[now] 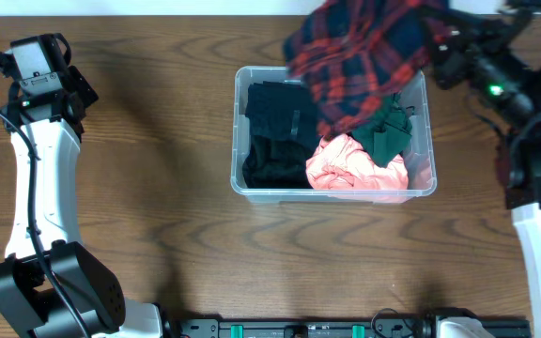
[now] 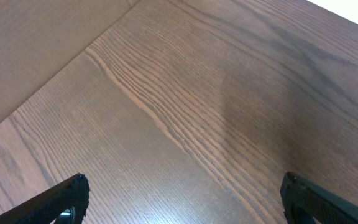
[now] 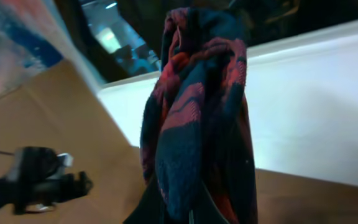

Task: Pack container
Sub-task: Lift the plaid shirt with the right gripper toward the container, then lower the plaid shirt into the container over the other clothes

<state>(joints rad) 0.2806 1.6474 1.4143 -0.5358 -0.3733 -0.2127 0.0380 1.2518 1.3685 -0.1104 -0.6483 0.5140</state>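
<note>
The container (image 1: 237, 141) sits at the middle of the counter (image 1: 158, 207), a little toward the right edge and well back from the near edge. It looks like a stiff, light plastic shell, smooth enough to skid on the wood if pushed, so I would judge the thick rim the best place to take hold, or a long side wall if it needs steadying. It is clear and colourless, rectangular with rounded corners, and already well filled.

Against its near wall lies a crumpled pink garment (image 1: 355, 167). A folded black garment (image 1: 275, 136) fills the left half, and a dark green garment (image 1: 388, 131) lies bunched by the right wall.

Over the far right corner hangs a red and navy plaid shirt (image 1: 364, 52), soft and limp, draping down toward the clothes. The right jaws are pressed together on a gathered fold of it, and the cloth trails from them in the right wrist view.

Near the far left corner of the counter, the left jaws stand spread wide over bare wood, holding nothing.
</note>
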